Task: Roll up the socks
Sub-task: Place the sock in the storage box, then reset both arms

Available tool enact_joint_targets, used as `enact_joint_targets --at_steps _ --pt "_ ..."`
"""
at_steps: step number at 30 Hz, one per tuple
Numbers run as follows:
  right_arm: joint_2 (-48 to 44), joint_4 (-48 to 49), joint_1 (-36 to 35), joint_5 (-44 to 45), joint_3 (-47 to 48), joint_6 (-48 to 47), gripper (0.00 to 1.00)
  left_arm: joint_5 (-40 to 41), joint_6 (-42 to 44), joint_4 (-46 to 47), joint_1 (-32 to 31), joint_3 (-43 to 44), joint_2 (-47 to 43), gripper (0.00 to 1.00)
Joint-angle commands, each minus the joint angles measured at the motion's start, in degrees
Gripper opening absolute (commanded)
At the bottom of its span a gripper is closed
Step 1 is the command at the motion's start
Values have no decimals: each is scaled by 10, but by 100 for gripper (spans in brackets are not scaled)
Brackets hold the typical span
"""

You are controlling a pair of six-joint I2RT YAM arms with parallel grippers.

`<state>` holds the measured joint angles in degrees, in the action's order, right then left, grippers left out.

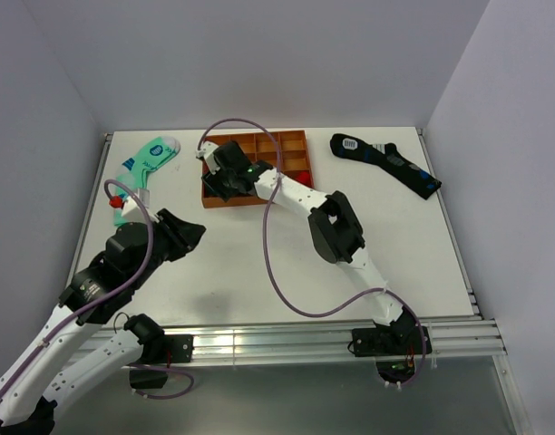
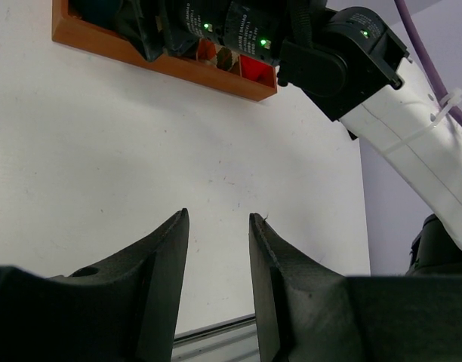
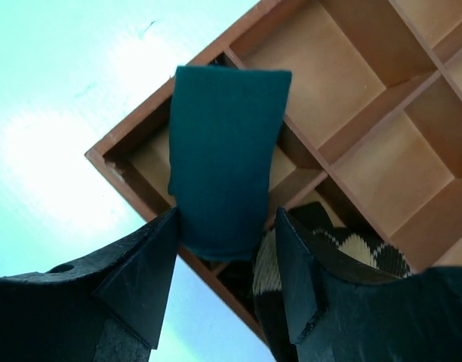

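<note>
A dark teal-green rolled sock [image 3: 227, 158] stands over the corner compartment of the orange wooden tray [image 3: 140, 124], its lower end between my right gripper's [image 3: 226, 215] fingers. The left finger touches it; a narrow gap shows beside the right finger, so the jaws stand open around it. No cartoon figure shows. In the top view my right gripper [image 1: 225, 172] is over the tray's [image 1: 287, 145] left end and hides the sock. My left gripper [image 1: 194, 231] is open and empty, high over the bare table [image 2: 218, 216], well short of the tray [image 2: 170, 66].
A black and cream patterned sock [image 3: 352, 253] lies in the neighbouring compartment. A mint-green sock [image 1: 149, 159] lies at the back left, a black sock with blue patches [image 1: 386, 163] at the back right. My right arm [image 1: 336, 227] crosses the table's middle.
</note>
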<state>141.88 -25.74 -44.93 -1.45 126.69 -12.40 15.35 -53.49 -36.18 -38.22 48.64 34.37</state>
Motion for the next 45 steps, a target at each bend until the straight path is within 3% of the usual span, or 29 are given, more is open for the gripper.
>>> enact_joint_targets --at_steps 1,18,25,37,45 --pt "-61 15 4 -31 -34 15 61 9 -1 25 2 -4 5 44" --pt "-149 78 20 -64 -112 63 63 64 -16 59 2 13 54 45" --pt "-217 97 34 -8 -176 117 63 109 -27 95 6 31 117 45" --pt "-501 174 68 69 -522 277 62 89 -56 217 89 44 282 42" --pt "-692 167 75 81 -711 329 63 86 -36 216 97 22 287 41"
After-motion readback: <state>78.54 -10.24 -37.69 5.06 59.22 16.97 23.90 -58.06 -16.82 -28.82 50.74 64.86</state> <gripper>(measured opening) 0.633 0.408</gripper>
